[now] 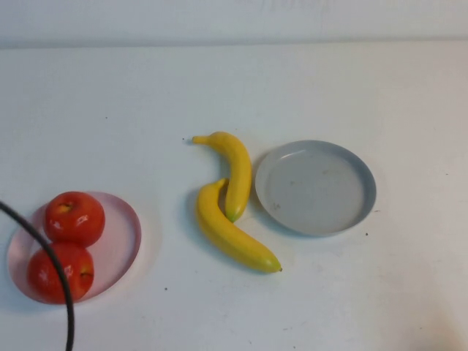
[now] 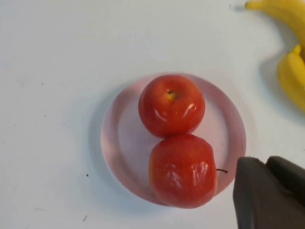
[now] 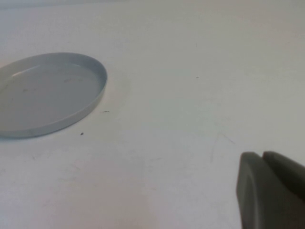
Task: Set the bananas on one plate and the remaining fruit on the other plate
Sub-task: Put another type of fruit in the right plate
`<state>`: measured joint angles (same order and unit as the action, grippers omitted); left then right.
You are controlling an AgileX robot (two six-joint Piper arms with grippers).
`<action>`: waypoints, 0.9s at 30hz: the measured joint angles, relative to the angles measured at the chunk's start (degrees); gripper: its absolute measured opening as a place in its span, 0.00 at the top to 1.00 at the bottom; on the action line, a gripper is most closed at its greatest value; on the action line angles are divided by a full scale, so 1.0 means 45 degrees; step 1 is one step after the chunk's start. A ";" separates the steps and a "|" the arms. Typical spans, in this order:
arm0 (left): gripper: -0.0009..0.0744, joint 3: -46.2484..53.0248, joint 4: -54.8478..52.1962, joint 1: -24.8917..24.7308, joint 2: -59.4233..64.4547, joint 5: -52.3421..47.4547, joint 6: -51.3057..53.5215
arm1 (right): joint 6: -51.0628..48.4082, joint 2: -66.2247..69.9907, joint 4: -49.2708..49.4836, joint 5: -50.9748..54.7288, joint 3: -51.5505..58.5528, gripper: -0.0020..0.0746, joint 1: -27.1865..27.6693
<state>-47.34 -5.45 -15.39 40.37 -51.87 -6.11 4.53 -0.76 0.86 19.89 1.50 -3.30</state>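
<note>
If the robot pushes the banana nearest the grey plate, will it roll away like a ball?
Probably not. That banana is long and curved, so it would likely slide or swivel. Its glossy skin may slip in a pinch. It touches the other banana, so a push might nudge both. The left tool hovers beside the pink plate; the right tool is off beside the grey plate.

A black cable [image 1: 51, 256] hides part of the nearer apple [image 1: 58, 272]; both jaws are cut off.

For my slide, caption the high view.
Apples fill pink plate; bananas lie beside empty grey-blue plate.
</note>
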 joint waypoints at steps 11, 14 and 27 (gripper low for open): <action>0.98 0.2057 -0.0021 0.0000 -0.2392 0.0456 -0.0583 | 0.0000 0.0000 0.0000 0.0000 0.0000 1.00 0.0000; 0.98 0.2487 -0.0021 0.0000 -0.2507 0.1750 -0.0380 | 0.0000 0.0000 0.0000 0.0000 0.0000 1.00 0.0000; 0.98 0.8216 0.0052 0.0000 -0.4711 1.1872 0.0220 | 0.0000 0.0000 0.0000 0.0000 0.0000 1.00 0.0000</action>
<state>-10.37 -5.22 -15.39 19.17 1.56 -5.12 4.53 -0.76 0.86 19.89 1.50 -3.30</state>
